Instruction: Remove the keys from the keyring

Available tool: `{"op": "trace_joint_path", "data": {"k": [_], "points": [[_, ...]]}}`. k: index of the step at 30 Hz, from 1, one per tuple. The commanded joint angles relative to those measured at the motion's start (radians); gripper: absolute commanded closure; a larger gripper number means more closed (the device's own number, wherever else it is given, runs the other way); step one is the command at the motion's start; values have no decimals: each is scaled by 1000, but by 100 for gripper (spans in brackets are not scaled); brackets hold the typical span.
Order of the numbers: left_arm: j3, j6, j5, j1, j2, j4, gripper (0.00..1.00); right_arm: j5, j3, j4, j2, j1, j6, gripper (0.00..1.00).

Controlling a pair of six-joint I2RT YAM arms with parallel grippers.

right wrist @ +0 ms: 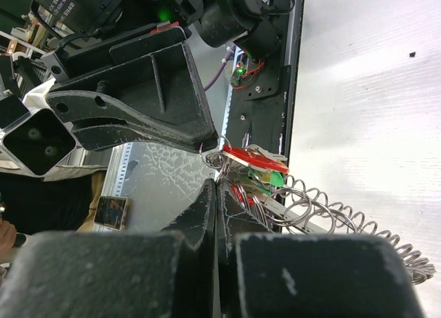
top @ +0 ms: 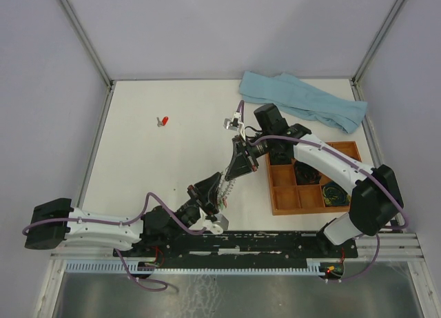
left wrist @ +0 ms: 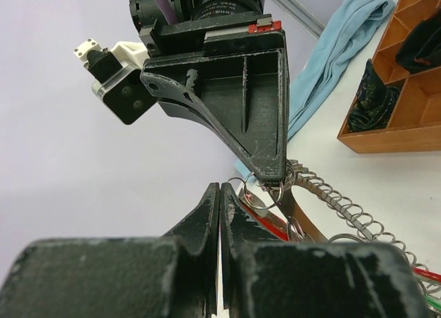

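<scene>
Keyring [left wrist: 331, 194] clamped by left end effector [left wrist: 219, 190] and right end effector [right wrist: 216, 187] alike; loose red key [top: 165, 120] only overhead.

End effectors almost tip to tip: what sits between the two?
A small loop of the keyring, gripped by left end effector and right end effector, keys beside; right wrist view.

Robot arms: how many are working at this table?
2. The left arm comes in from the near left, the right arm from the near right; the left claw and right claw meet mid-table, both pinching the keyring.
</scene>
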Motion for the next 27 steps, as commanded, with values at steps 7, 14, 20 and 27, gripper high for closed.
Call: {"op": "trace_joint_path", "data": {"k": [7, 14, 20, 27], "points": [[2, 45, -4, -3, -22, 14, 97, -2, 10, 31, -22, -13, 20, 99], [4, 16, -35, -3, -48, -46, 97, 108, 56, -123, -35, -19, -108, 99], [15, -36, -25, -3, -35, -105, 97, 158, 77, -187, -55, -19, -177, 99], [15, -103, -13, -4, -27, -143, 97, 206, 98, -248, -74, -19, -249, 99]]}}
